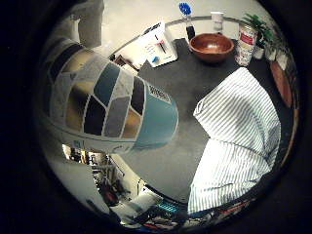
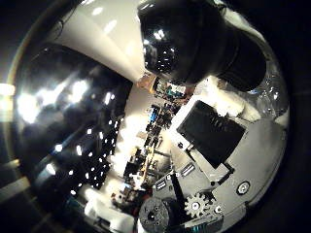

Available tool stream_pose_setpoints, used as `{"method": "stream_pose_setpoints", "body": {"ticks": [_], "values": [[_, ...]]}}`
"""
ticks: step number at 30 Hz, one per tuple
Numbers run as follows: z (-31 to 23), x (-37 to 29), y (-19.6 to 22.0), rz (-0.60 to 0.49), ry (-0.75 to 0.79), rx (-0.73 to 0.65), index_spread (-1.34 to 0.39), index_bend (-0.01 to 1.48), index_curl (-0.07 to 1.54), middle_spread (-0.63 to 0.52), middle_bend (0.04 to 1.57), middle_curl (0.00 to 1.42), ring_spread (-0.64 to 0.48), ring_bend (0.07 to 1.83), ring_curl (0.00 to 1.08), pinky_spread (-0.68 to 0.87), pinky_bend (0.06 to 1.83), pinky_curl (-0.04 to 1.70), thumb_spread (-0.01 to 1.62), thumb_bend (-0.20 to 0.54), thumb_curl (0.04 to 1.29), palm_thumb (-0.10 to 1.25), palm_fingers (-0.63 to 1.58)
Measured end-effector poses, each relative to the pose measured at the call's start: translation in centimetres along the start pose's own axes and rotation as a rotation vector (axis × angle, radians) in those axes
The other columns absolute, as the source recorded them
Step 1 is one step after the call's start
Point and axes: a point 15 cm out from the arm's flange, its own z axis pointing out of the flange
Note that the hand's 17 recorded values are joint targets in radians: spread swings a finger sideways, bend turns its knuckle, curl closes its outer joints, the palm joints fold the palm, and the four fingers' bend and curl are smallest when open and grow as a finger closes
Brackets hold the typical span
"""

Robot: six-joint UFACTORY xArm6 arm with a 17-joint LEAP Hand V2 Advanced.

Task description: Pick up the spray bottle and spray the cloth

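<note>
The hand [image 2: 214, 160] is holding the spray bottle [image 1: 107, 102] close against its palm, fingers curling round it, above the dark table [image 1: 195, 87]. The bottle is showing a patchwork label of teal, grey and gold. The striped cloth [image 1: 239, 141] is lying rumpled on the table below. Farther off, a brown bowl [image 1: 211, 46] is sitting there; it looks empty.

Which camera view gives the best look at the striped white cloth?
The right little finger side palm view: the striped white cloth lies rumpled on the dark grey tabletop, seen almost whole, beside the close patterned teal spray bottle. The right thumb side palm view shows none of it, only glossy black surfaces, robot hand parts and the room beyond.
</note>
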Motion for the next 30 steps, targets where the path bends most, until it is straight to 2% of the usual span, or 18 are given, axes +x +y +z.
{"method": "stream_pose_setpoints", "body": {"ticks": [5, 13, 18, 30], "values": [[1.6, -0.2, 0.8, 0.015, -0.097, -0.014, -0.22, 1.18, 0.8, -0.12, 1.38, 0.73, -0.21, 1.38, 0.75, -0.2, 1.03, 1.43, 0.7, -0.018, 0.93, 0.98, 1.13], [4.3, 2.7, 2.9, 0.009, -0.13, -0.068, -0.22, 1.18, 0.8, -0.12, 1.38, 0.73, -0.21, 1.38, 0.75, -0.2, 1.03, 1.43, 0.72, -0.019, 0.93, 0.97, 1.13], [6.5, 3.9, 5.0, 0.067, -0.237, -0.111, -0.22, 1.18, 0.8, -0.12, 1.38, 0.73, -0.21, 1.38, 0.75, -0.2, 1.03, 1.43, 0.73, -0.021, 0.93, 0.97, 1.12], [9.3, 9.5, 7.6, 0.119, -0.24, -0.16, -0.23, 1.17, 0.81, -0.12, 1.39, 0.72, -0.21, 1.36, 0.76, -0.2, 1.03, 1.43, 0.75, -0.022, 0.9, 0.94, 1.12]]}}
